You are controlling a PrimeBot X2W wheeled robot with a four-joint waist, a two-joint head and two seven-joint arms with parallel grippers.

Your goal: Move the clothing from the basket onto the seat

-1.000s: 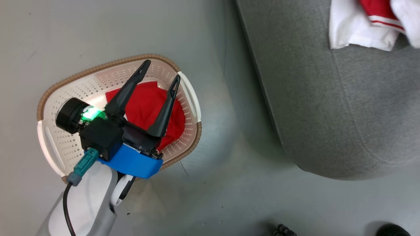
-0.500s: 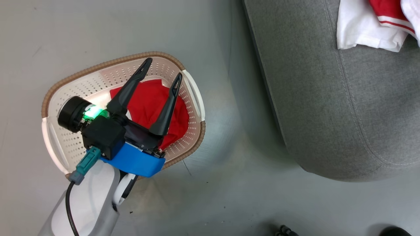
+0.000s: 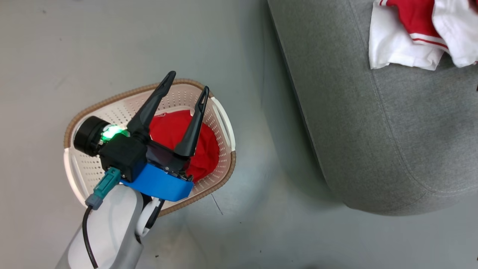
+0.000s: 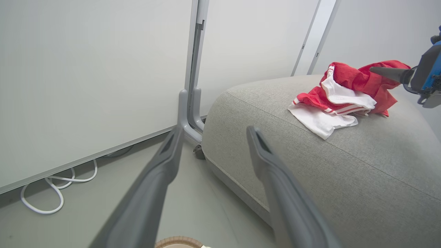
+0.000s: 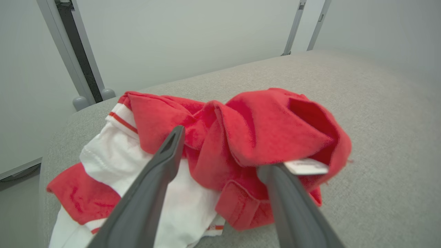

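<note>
Lift the released right claw straight off the clothing on the seat. Left claw hangs open above the basket.

The basket sits on the floor at left, a garment in it. The seat stands to its right, a second garment on its far part.

the oval cream perforated plastic basket looks smooth. the red-and-white cloth garment is soft. the grey fabric seat is matt.
</note>
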